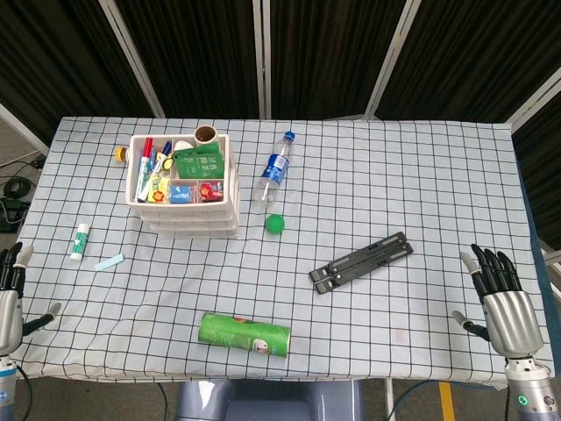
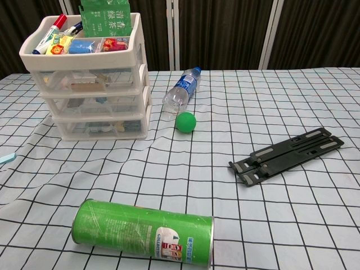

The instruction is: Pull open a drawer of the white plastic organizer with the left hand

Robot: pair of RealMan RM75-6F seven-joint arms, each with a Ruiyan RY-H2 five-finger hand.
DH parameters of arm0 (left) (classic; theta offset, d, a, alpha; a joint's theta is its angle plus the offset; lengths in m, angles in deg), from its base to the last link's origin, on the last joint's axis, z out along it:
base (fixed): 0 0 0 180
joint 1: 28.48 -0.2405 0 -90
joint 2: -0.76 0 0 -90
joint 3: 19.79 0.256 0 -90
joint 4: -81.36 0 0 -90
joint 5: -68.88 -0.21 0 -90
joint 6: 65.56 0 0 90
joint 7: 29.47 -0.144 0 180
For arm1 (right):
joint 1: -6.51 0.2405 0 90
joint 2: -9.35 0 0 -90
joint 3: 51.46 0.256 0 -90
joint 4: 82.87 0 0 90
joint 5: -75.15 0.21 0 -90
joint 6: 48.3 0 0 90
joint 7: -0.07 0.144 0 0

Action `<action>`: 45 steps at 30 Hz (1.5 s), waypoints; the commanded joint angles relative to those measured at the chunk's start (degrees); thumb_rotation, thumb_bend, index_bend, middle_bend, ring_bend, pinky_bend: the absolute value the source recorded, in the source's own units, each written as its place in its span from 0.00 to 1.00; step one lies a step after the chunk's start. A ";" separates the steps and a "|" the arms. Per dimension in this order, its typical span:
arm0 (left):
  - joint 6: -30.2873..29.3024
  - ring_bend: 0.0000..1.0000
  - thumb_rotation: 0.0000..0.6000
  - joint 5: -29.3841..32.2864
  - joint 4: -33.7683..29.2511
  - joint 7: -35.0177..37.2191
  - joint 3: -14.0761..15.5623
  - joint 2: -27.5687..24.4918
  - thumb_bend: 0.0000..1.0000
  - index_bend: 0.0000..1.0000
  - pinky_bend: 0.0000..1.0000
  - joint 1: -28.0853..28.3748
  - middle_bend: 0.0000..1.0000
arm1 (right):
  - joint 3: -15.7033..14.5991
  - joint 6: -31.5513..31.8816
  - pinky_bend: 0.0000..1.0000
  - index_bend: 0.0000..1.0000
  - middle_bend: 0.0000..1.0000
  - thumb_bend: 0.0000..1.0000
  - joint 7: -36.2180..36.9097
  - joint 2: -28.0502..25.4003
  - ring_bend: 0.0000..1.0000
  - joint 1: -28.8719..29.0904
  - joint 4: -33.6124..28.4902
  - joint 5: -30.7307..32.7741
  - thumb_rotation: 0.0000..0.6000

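The white plastic organizer (image 1: 186,200) sits upper left of the frame, drawers closed. The left hand (image 1: 12,303) rests well apart at the lower-left edge, fingers spread, holding nothing.

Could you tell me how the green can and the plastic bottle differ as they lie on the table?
The green can is opaque, wide and near the table's front edge; the plastic bottle is clear, slimmer and farther back beside the white organizer. The can has a straight cylinder shape, while the bottle narrows to a blue cap. Both lie on their sides on the checked cloth.
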 commanded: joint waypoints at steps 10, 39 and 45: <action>-0.02 0.00 1.00 -0.09 0.01 0.10 0.00 0.00 0.10 0.00 0.00 0.03 0.00 | -0.09 -0.34 0.00 0.00 0.00 0.01 0.29 -0.25 0.00 0.05 -0.36 0.13 1.00; -1.56 0.81 1.00 -6.19 0.47 11.44 0.80 2.89 0.68 0.05 0.80 1.76 0.82 | -0.20 -0.57 0.00 0.00 0.00 0.01 1.86 -1.40 0.00 -0.02 -1.84 0.33 1.00; 6.28 0.85 1.00 -5.20 -3.56 19.26 1.38 1.32 0.78 0.06 0.84 5.45 0.86 | -0.47 -0.31 0.00 0.00 0.00 0.01 3.00 -2.08 0.00 -0.15 -2.62 -0.16 1.00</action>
